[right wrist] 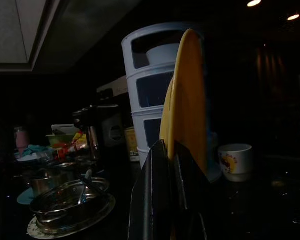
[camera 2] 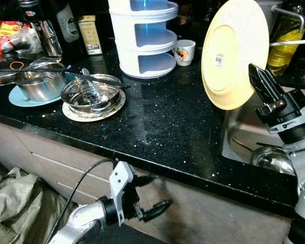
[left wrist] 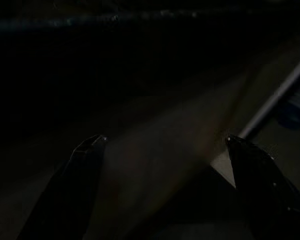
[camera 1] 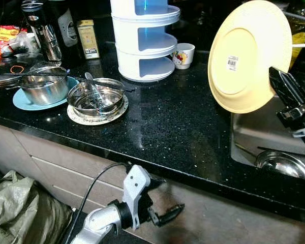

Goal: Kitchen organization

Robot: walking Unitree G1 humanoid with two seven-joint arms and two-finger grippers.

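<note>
My right gripper [camera 2: 255,74] is shut on the rim of a pale yellow plate [camera 1: 246,53], holding it up on edge above the right end of the black counter [camera 1: 162,127], next to the sink [camera 1: 254,134]. In the right wrist view the plate [right wrist: 186,100] stands edge-on between the black fingers [right wrist: 155,195]. A white tiered rack [camera 1: 142,40] stands at the back of the counter. My left gripper [camera 1: 170,203] hangs low in front of the cabinet, below the counter edge, its fingers [left wrist: 85,160] spread open on nothing.
A steel bowl [camera 1: 95,96] with a spoon sits on a small plate, and a steel pot [camera 1: 40,86] on a blue plate beside it. A small cup [camera 1: 183,55] stands to the right of the rack. Steel ware [camera 1: 284,163] lies in the sink. A sack [camera 1: 20,208] is on the floor.
</note>
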